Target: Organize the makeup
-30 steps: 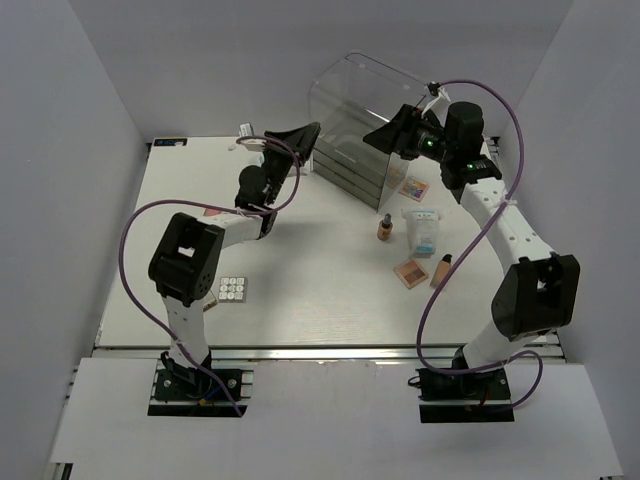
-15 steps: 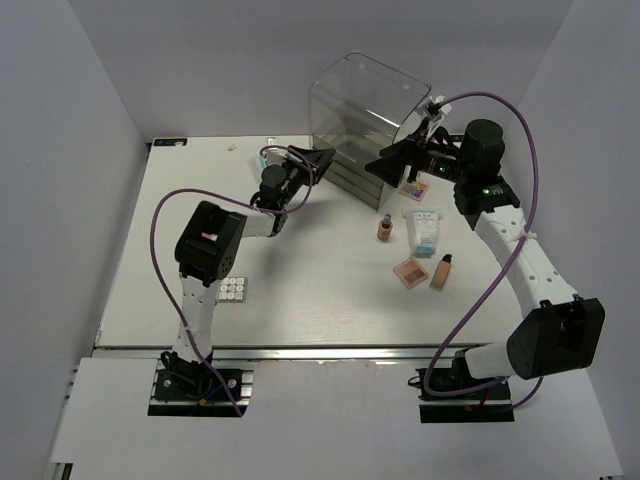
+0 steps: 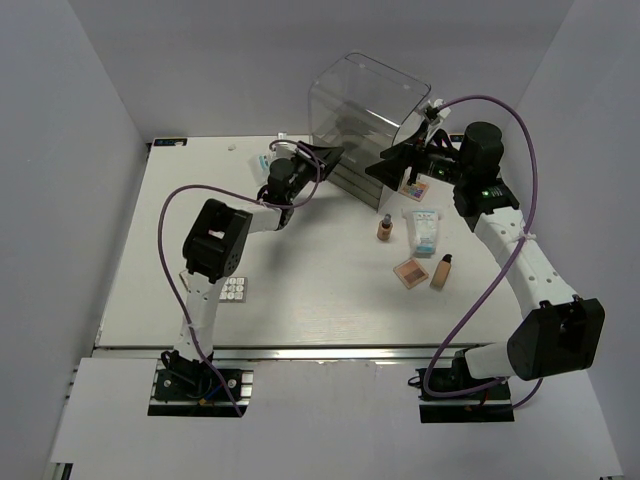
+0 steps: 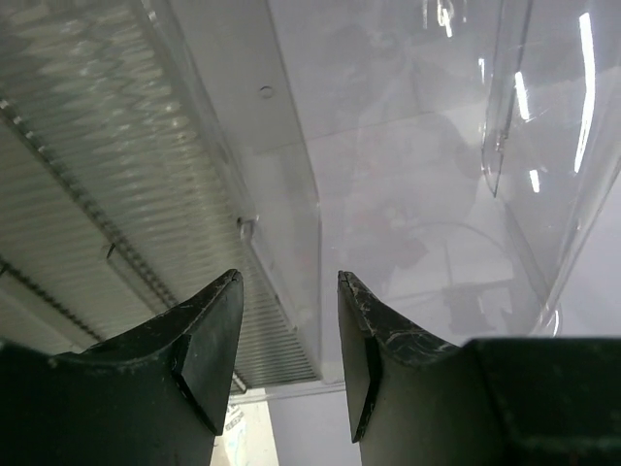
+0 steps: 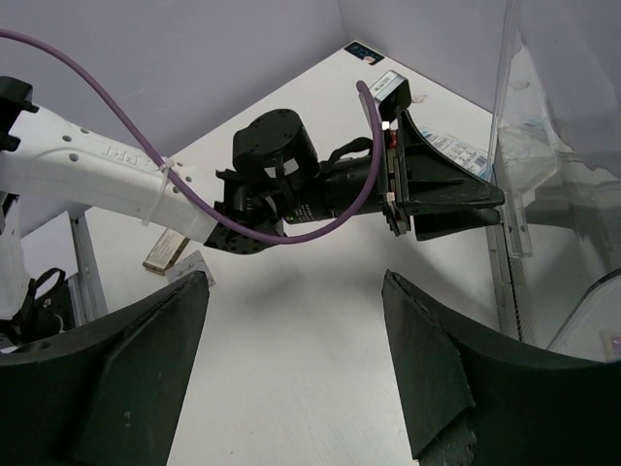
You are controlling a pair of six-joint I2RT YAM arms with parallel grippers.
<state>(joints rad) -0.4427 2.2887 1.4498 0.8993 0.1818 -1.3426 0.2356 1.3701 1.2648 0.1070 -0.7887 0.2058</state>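
Note:
The makeup lies mostly right of centre in the top view: an upright foundation bottle (image 3: 384, 228), a white-and-blue packet (image 3: 422, 229), a peach palette (image 3: 411, 271), a lying foundation bottle (image 3: 440, 270) and a pink palette (image 3: 414, 187). A white grid palette (image 3: 233, 289) sits near the left arm. My left gripper (image 3: 338, 154) (image 4: 288, 282) is open at the clear box's left front corner, and nothing is gripped. My right gripper (image 3: 370, 172) (image 5: 291, 291) is open and empty, facing the left one across the drawer fronts.
The tall clear box (image 3: 365, 110) (image 4: 437, 146) with grey ribbed drawers (image 4: 97, 146) stands at the back centre. A packet (image 5: 456, 151) lies behind the left gripper. A tan flat item (image 5: 163, 250) lies by the left arm. Purple cables loop over both arms.
My left gripper has opened and reached right up to the box's corner. The right arm swung back to the right early on and has since held still.

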